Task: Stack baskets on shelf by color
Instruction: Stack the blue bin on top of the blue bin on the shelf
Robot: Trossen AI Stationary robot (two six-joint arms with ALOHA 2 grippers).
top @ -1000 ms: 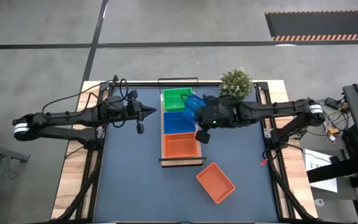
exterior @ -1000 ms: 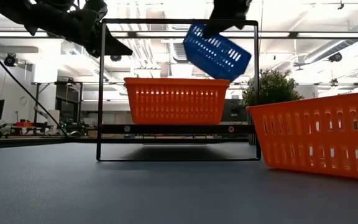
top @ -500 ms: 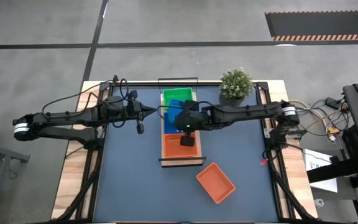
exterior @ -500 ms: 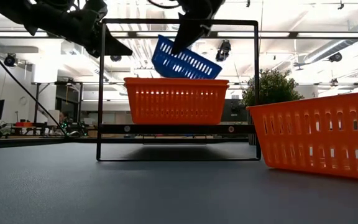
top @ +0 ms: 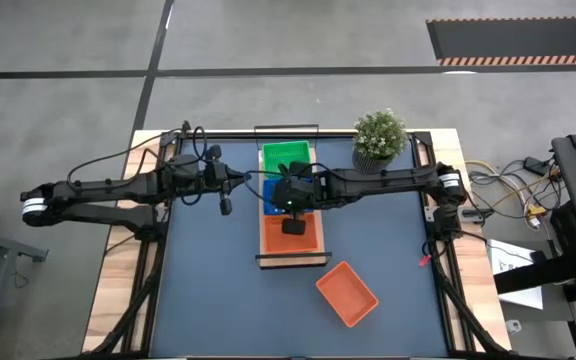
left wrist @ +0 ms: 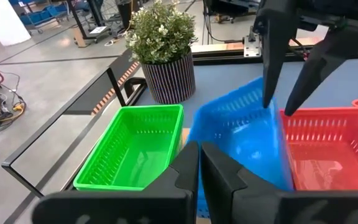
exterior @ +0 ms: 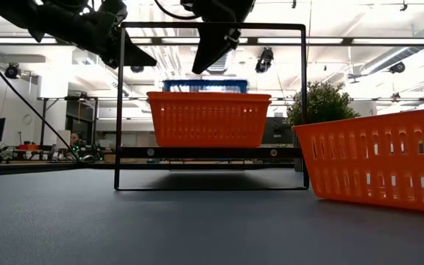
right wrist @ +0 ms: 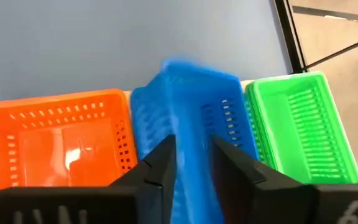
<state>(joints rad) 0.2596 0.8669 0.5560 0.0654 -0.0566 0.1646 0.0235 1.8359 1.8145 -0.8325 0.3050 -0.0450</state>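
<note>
The shelf (top: pixel 290 262) holds a green basket (top: pixel 285 155) at its far end, blue baskets (top: pixel 270 188) in the middle and an orange basket (top: pixel 290 238) at its near end. The upper blue basket (right wrist: pixel 191 99) is blurred and lies tilted behind the orange one (exterior: pixel 197 85). My right gripper (exterior: pixel 197 68) is open just above it, slanting down toward the table's left, its fingertips (left wrist: pixel 267 102) astride the basket's near wall. My left gripper (top: pixel 230 183) is shut and hovers left of the shelf. A second orange basket (top: pixel 347 293) rests on the tabletop.
A potted plant (top: pixel 380 135) stands on the table right of the shelf's far end. The shelf's black frame (exterior: pixel 120 110) rises at its ends. The loose orange basket (exterior: pixel 377 165) lies near the table's near right. The dark-blue tabletop (top: pixel 208 280) is bare left of the shelf.
My right gripper has moved toward the table's left, from beside the plant to over the shelf's middle, and come down. The blue basket, which hung tilted from it, has dropped and now lies tilted on the blue basket in the shelf's middle, its near wall between the fingers.
</note>
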